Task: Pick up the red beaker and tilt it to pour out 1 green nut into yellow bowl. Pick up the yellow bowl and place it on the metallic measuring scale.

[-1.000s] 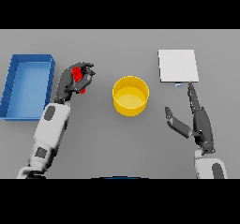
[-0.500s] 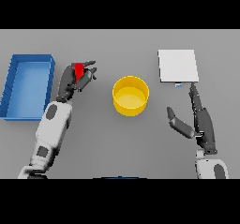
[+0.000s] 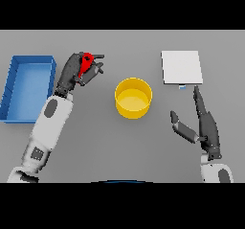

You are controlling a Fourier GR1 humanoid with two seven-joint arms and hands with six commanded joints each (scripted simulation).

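Curling round the red beaker [image 3: 86, 62], the left hand [image 3: 76, 72] holds it above the table, left of the yellow bowl [image 3: 133, 97] and apart from it. The beaker looks small, light and rigid, best gripped round its side so it can tip freely. The bowl looks stiff and light, probably easiest to grip by its rim; I see no nut inside. The blue tray [image 3: 28, 86] looks empty. The right hand [image 3: 203, 125] rests spread near the square scale [image 3: 181, 67].
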